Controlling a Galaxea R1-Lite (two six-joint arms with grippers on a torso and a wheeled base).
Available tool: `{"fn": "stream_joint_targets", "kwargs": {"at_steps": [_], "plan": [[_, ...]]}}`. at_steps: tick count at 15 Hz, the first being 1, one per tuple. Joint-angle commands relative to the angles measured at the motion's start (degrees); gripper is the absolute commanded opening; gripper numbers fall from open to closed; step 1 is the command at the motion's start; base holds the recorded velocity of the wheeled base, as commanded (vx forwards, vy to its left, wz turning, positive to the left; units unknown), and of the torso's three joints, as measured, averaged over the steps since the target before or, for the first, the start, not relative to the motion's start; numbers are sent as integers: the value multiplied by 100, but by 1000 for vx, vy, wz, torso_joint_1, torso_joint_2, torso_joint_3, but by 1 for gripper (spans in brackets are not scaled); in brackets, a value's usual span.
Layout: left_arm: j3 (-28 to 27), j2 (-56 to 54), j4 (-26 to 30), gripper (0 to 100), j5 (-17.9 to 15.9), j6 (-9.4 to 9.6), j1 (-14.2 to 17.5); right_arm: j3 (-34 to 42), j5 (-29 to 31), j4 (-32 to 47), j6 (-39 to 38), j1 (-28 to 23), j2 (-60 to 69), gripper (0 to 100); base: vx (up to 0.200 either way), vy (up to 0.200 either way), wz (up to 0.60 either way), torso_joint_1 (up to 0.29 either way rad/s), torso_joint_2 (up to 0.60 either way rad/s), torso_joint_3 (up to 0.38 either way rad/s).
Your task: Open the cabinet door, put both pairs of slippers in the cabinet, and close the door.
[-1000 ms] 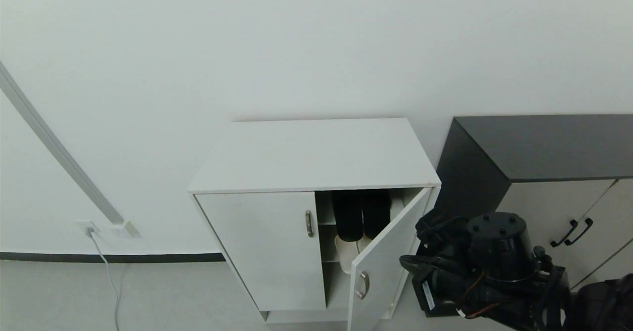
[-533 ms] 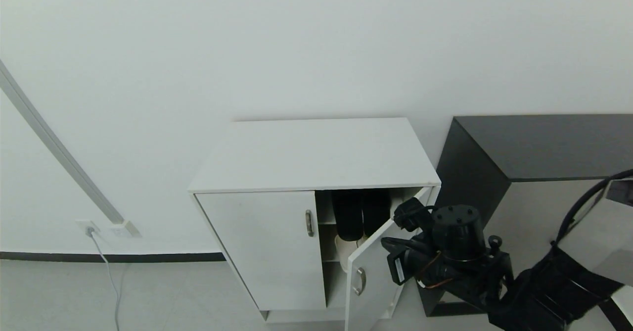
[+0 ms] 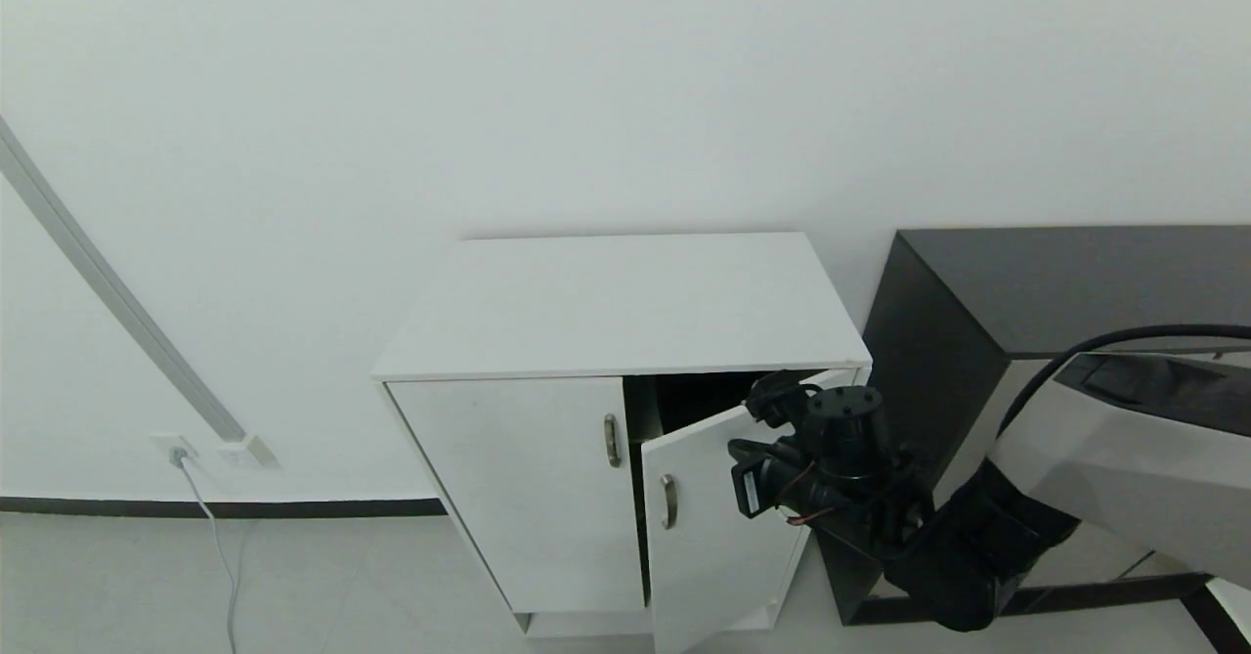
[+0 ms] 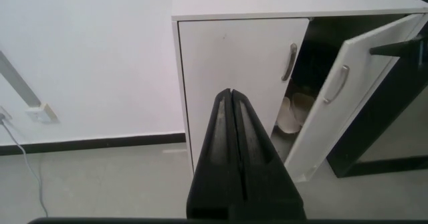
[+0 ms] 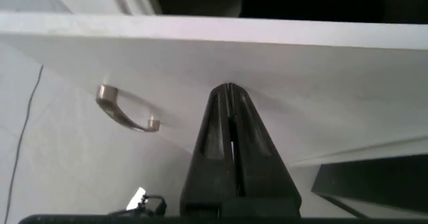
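The cabinet (image 3: 616, 302) is standing against the far wall, its left door (image 3: 518, 488) lying flush. Its right door (image 3: 699, 537) is hanging ajar, long axis upright, hinged along its right edge, with the free edge angling out toward the near side. The curved handle (image 3: 668, 501) is running upright near that free edge. My right gripper (image 5: 229, 89) is pointing at the door's outer face and touching it, fingers clenched together on nothing. My left gripper (image 4: 231, 93) is hovering well in front of the left door, also clenched and holding nothing. Through the remaining gap, the pale slippers (image 4: 294, 114) are lying side by side on a low shelf in the right half.

A dark cabinet (image 3: 977, 302) is standing just right of the white one, close behind my right arm. A wall socket (image 3: 176, 454) with a cable (image 3: 220, 556) is sitting far left.

A second ago the door was gaping wide, with black slippers showing above the pale pair; it has swung most of the way shut as my right arm pushed leftward.
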State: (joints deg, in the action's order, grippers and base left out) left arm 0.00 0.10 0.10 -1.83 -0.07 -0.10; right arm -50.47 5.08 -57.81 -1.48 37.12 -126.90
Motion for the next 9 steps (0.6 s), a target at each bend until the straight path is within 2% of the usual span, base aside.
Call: {"fn": "stream_joint_targets", "kwargs": {"at_steps": [1,9], "plan": [[0,-1,-1,0,-2,-1,1,-235,1,-2,-2,-38,-291,0,0,0,0,0,0,0],[0,-1,-1,0,-2,-1,1,-1026,10,15,-2,-258,-792,0,0,0,0,0,0,0]]}}
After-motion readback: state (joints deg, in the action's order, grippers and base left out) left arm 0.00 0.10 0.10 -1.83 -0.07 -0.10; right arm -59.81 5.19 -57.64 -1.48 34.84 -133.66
